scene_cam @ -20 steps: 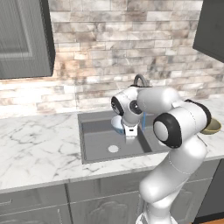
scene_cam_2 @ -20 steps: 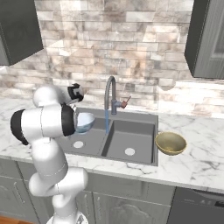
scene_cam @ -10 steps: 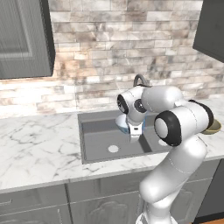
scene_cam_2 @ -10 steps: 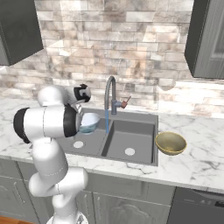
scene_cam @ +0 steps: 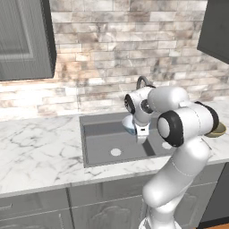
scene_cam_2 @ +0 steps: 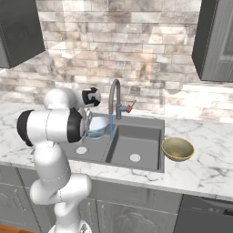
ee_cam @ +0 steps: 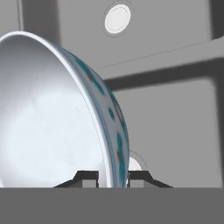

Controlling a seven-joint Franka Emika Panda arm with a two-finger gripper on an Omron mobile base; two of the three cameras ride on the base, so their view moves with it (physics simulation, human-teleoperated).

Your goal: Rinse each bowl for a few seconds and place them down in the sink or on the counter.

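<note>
My gripper (ee_cam: pixel 113 177) is shut on the rim of the pale blue bowl (ee_cam: pixel 52 122), one finger inside and one outside. The bowl is tilted on edge and its whitish inside faces the hand camera. It hangs over the left basin of the sink (scene_cam: pixel 100 145), just left of the thin water stream (scene_cam_2: pixel 111 129) falling from the faucet (scene_cam_2: pixel 113 96). In the left base view my gripper (scene_cam: pixel 141 133) is just right of the bowl (scene_cam: pixel 129 124). The olive-tan bowl (scene_cam_2: pixel 177 149) stands upright on the counter (scene_cam_2: pixel 205 159) right of the sink.
Two round pale drains (ee_cam: pixel 117 18) show in the sink basins below the held bowl. A red-handled tap lever (scene_cam_2: pixel 130 106) sticks out beside the faucet. Dark wall cabinets (scene_cam: pixel 24 40) hang above the counter at both sides.
My hand has carried the pale blue bowl a little toward the faucet's stream and tilted it; the olive-tan bowl has not moved.
</note>
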